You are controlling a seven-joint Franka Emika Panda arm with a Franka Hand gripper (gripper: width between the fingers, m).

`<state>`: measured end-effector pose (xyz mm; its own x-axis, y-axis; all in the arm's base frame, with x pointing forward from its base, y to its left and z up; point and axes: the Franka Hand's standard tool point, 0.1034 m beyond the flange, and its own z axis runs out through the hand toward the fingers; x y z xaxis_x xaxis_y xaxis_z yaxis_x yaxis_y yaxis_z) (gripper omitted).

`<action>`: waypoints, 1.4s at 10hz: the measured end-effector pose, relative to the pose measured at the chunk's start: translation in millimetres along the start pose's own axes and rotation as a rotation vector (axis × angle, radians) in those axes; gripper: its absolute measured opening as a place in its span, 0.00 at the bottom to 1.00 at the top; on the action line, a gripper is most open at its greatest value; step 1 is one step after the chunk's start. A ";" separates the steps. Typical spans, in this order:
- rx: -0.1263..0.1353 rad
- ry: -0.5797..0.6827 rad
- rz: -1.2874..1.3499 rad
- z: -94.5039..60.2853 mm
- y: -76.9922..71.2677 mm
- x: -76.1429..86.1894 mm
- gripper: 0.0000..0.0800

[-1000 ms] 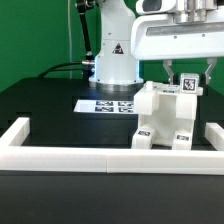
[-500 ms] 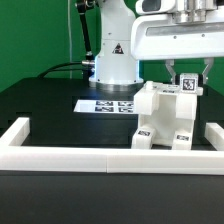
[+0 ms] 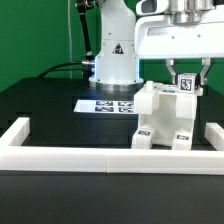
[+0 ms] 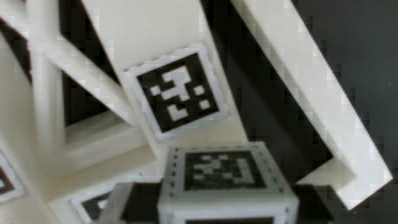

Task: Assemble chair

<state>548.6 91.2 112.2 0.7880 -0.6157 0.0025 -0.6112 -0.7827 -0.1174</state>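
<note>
The white chair assembly (image 3: 160,115) stands on the black table at the exterior view's right, with tags on its front legs. My gripper (image 3: 187,75) hangs over its top right corner, shut on a small white tagged block (image 3: 187,86) that sits against the assembly's top. In the wrist view the same block (image 4: 222,172) lies between my dark fingers (image 4: 128,200). My gripper (image 4: 222,200) closes on its sides. Behind it are the chair's white bars and a larger tag (image 4: 178,92).
The marker board (image 3: 105,104) lies flat behind the chair, in front of the robot base (image 3: 113,60). A long white border rail (image 3: 100,157) runs along the table's front, with short side pieces at both ends.
The gripper's body has turned slightly. The block has turned slightly with it; the chair assembly has not visibly moved.
</note>
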 end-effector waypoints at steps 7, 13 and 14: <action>0.001 -0.001 0.435 0.1 -0.7 -0.6 0.36; 0.002 -0.003 0.741 0.0 -1.6 -1.3 0.36; 0.003 -0.003 0.777 0.1 -1.7 -1.5 0.36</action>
<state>548.5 93.5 112.3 0.1338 -0.9874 -0.0842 -0.9882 -0.1265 -0.0866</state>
